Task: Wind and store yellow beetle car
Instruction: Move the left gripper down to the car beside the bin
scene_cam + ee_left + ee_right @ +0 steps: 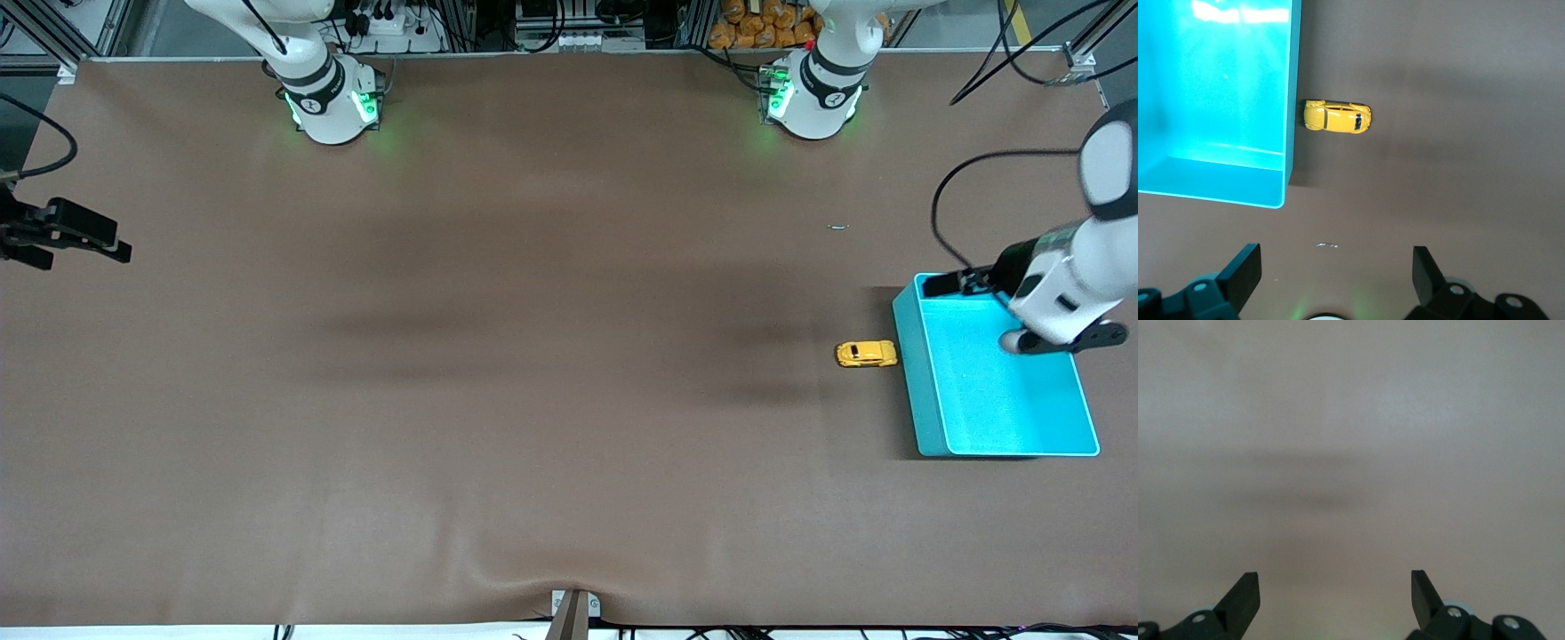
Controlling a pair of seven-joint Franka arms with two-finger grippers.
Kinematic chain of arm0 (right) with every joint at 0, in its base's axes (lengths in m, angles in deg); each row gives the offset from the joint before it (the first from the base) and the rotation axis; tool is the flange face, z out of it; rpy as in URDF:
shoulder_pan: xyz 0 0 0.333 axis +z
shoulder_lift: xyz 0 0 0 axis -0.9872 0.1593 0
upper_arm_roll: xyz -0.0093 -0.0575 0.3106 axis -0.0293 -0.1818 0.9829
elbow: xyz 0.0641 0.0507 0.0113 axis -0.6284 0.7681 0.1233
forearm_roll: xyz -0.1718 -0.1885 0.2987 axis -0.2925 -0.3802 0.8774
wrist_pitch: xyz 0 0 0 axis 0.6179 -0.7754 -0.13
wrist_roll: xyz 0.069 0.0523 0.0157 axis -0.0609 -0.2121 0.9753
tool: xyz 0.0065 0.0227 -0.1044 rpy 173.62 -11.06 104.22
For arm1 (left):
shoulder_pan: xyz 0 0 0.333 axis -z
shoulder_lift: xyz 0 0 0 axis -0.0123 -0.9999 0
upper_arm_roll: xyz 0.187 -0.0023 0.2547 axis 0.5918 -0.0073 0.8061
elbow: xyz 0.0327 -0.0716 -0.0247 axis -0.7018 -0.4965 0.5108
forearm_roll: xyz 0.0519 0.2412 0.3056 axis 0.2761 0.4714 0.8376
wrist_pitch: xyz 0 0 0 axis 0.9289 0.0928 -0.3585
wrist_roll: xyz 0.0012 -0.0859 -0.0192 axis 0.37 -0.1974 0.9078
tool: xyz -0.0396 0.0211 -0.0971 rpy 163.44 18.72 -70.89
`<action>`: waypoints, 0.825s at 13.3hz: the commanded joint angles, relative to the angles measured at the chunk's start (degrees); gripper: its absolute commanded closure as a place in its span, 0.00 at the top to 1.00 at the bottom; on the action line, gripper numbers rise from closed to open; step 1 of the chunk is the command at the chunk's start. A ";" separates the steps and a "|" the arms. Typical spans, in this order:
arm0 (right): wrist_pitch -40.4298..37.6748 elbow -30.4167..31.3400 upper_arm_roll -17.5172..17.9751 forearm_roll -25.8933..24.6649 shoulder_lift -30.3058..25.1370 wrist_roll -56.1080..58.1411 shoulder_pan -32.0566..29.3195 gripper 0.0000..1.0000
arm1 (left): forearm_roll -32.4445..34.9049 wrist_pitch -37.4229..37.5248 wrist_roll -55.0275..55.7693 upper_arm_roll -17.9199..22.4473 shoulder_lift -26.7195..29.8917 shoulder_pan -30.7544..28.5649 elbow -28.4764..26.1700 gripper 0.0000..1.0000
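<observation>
While the yellow beetle car point(866, 354) sits untouched on the table point(533, 400) just beside the turquoise bin point(925, 418), I judge winding not begun: my released left gripper point(1336, 270), over the bin, must descend onto it, as the right gripper point(1335, 593), also released, waits.

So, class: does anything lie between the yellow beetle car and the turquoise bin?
Nothing visible does. The yellow beetle car sits on bare table right beside the turquoise bin, with only the bin's wall between it and the inside.

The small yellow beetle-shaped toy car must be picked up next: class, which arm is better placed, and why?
Left. The left gripper, jaws open, hangs over the turquoise plastic bin beside the car; the right gripper waits at the table's right-arm end.
</observation>
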 commanded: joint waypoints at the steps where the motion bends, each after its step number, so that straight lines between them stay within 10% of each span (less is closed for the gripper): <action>1: 1.10 5.95 -0.29 -1.43 -4.33 -1.58 0.60 1.00 | -0.70 -5.98 9.12 -0.51 0.00 0.91 -4.93 1.00; 11: 8.84 19.94 -2.65 -0.91 -15.13 -0.87 3.57 1.00 | -0.26 -33.41 41.82 -1.65 1.58 2.76 -25.59 1.00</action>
